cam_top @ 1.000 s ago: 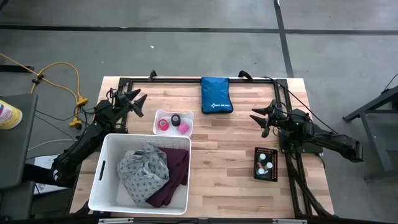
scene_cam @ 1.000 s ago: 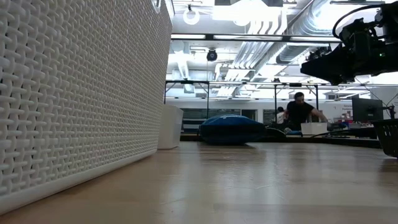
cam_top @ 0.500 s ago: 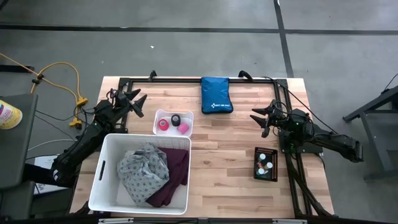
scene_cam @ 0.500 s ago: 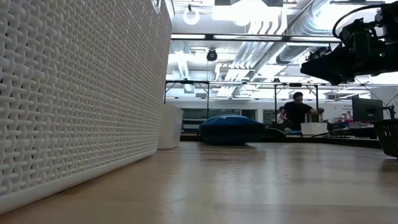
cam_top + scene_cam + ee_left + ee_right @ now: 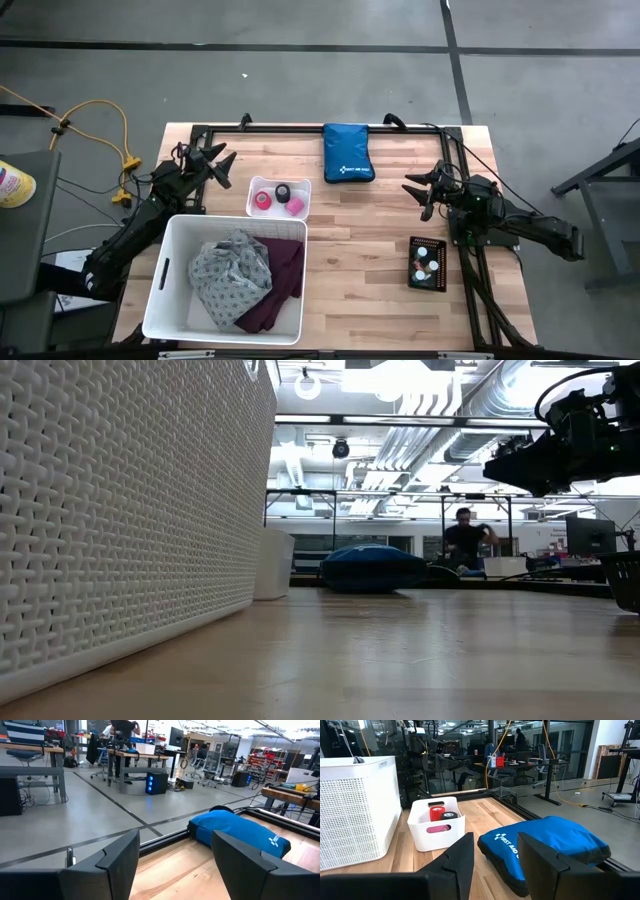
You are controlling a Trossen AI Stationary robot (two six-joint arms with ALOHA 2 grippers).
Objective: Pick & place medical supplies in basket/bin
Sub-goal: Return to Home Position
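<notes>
A white basket (image 5: 170, 290) at the table's near left holds a grey-white patterned cloth (image 5: 230, 272) and a purple cloth (image 5: 280, 290). Behind it, a small white tray (image 5: 279, 187) holds a red, a pink and a black tape roll (image 5: 438, 813). White-capped vials (image 5: 424, 261) stand in a small black crate (image 5: 428, 243) at the right. My left gripper (image 5: 222, 168) hovers open above the table's far left, beside the tray. My right gripper (image 5: 415, 190) hovers open at the right, pointing level toward the tray. Nothing sits between either pair of fingers (image 5: 120, 865) (image 5: 462, 857).
A blue zip pouch (image 5: 348, 153) lies at the far middle edge, against a black frame rail (image 5: 290, 128). Bare wood stretches between the tray, the pouch and the crate. The basket's wall (image 5: 120, 510) fills the low view's left. A person moves in the room beyond.
</notes>
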